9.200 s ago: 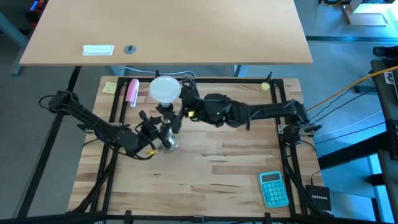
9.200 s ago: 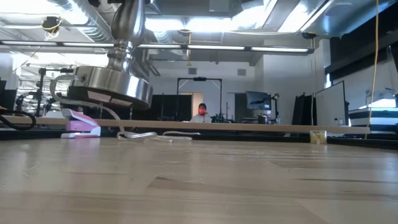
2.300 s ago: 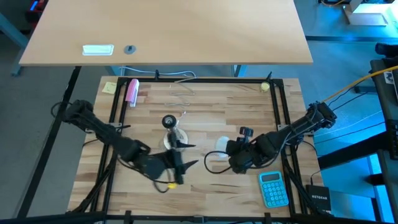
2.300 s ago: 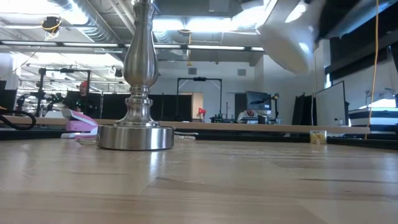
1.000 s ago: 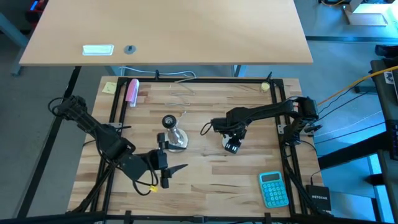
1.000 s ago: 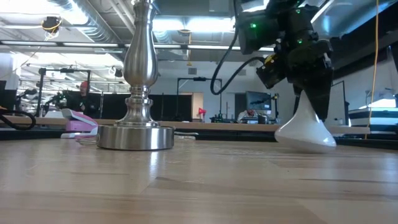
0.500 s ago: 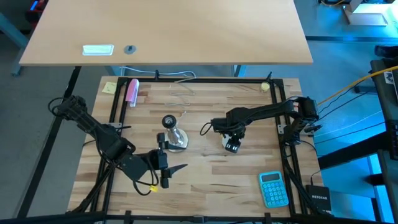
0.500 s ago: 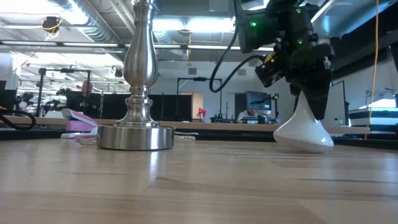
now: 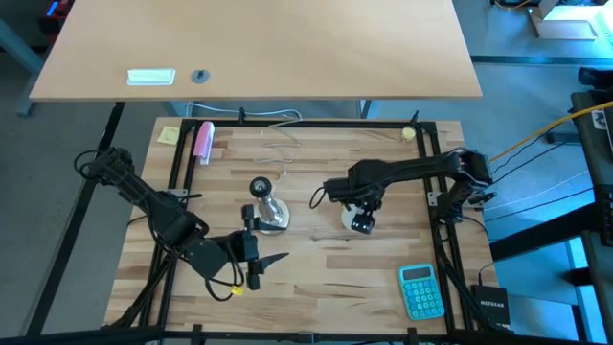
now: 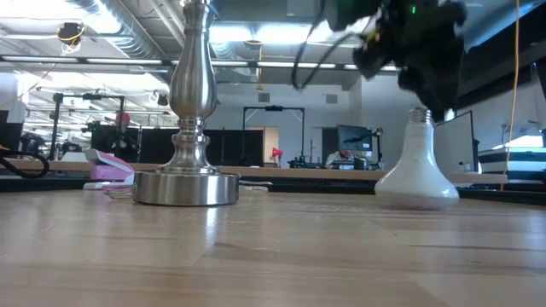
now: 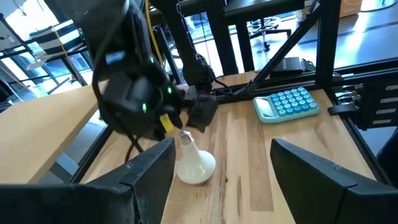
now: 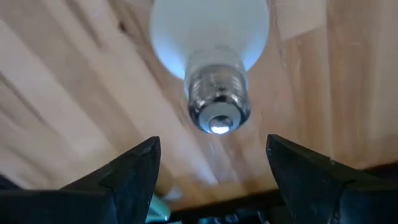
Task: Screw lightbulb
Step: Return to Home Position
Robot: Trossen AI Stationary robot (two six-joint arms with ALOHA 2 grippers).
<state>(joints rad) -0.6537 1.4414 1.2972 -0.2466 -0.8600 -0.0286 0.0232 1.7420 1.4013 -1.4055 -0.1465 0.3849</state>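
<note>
Half a second ago the right gripper (image 12: 212, 149) was closed around the neck of the lightbulb (image 10: 418, 175); now it has risen and hangs just above the screw base, with its two fingers spread wide on both sides and touching nothing. Since then the lightbulb has not shifted. It stands on its round globe on the wooden table (image 9: 316, 287), on the right arm's side of the lamp stand (image 9: 266, 213) and a little apart from it. Its long axis is upright, the narrow silvery screw base pointing straight up and the wide white end pressing on the wood.

The lamp stand, silver with a flared base, is at the same place as before and stands upright. The left gripper (image 9: 266, 265) has not moved either: it waits high, close to the lamp stand on the side facing the front edge of the table, with its fingers wide apart and empty.

The blue calculator (image 9: 421, 290) lies farther from the lamp stand than the lightbulb, toward the front corner on the right arm's side. A pink object (image 9: 203, 140) lies behind the lamp stand, near the back edge.

The table is of light planks inside a black frame. Behind the lamp stand, the low view shows a large workshop with ceiling lights, screens and a person (image 10: 119, 128) far away.
</note>
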